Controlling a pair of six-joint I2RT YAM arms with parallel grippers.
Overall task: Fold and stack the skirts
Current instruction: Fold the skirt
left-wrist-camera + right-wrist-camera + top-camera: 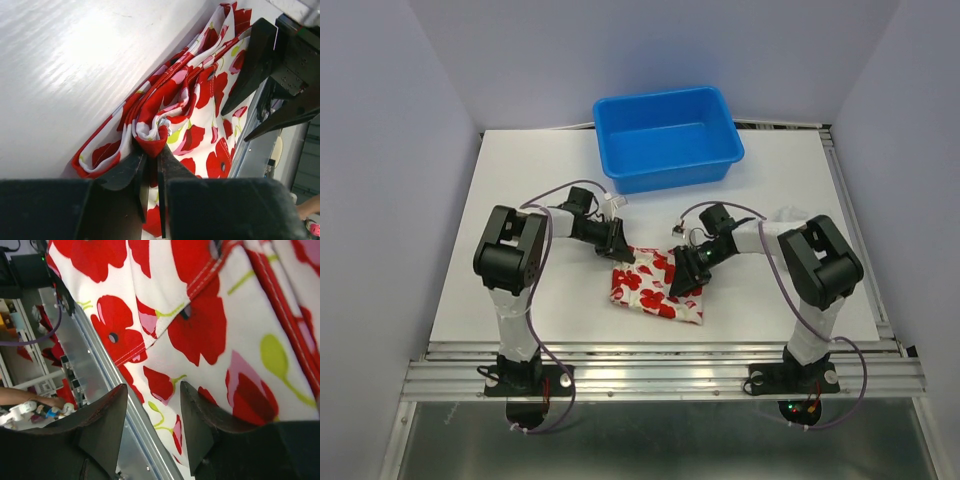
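Fabric of the flowered skirt [657,287] lies folded on the white worktop [520,200], with the blue tub [668,137] standing well beyond its far edge; the left tool [620,252] sits at the skirt's far-left corner, clenched on a bunched fold of the cloth that rises between its fingers [131,170]; the right tool [683,283] hangs over the skirt's right side, released, its fingers [107,425] spread with nothing between them and the printed cloth close beneath; the white skirt [787,213] shows only as a small crumple off the flowered skirt's far right.
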